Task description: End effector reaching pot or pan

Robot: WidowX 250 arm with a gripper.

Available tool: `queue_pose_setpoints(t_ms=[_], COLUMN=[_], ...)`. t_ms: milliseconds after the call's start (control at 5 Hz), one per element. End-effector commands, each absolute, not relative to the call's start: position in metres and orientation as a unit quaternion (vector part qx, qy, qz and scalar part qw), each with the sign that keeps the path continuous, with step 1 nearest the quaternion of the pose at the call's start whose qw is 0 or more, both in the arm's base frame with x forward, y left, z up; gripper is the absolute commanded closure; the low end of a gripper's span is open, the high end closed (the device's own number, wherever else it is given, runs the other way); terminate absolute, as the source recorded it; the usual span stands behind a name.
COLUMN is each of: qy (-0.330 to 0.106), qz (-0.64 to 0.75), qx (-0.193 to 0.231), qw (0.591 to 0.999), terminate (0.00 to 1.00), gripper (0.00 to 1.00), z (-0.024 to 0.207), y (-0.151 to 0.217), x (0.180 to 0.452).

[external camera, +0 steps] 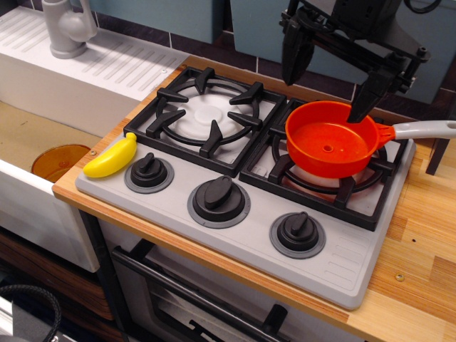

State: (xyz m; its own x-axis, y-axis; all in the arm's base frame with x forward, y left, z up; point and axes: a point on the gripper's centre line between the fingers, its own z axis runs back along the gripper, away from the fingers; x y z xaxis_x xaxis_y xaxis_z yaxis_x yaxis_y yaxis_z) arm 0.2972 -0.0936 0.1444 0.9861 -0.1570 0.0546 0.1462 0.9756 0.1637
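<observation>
The orange-red saucepan (331,146) sits on the right burner grate (324,187), its light-grey handle (426,129) pointing right. My black gripper (326,80) hangs just above the pan's far rim. It is open wide: the left finger (293,55) is behind and left of the pan, and the right finger (365,100) has its tip at the pan's far right rim near the handle joint. It holds nothing.
The left burner grate (206,114) is bare. A yellow toy banana (112,157) lies at the stove's front left corner by three black knobs (218,198). An amber translucent bowl (60,161) sits in the sink at left. A grey faucet (69,27) stands at back left.
</observation>
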Motion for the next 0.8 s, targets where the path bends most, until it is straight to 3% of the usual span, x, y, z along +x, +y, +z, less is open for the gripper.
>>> queue_pose_setpoints(t_ms=[0,400,600], qy=[-0.034,-0.103,-0.089], qz=[-0.076,-0.113,-0.134], qx=[0.080,0.114,0.114], qw=[0.993,0.982,0.980], terminate=[0.00,0.00,0.00], gripper=[0.00,0.00,0.00], z=[0.144,0.111,0.125], y=[-0.094,-0.073,-0.061], x=[0.297,0.393,0.395])
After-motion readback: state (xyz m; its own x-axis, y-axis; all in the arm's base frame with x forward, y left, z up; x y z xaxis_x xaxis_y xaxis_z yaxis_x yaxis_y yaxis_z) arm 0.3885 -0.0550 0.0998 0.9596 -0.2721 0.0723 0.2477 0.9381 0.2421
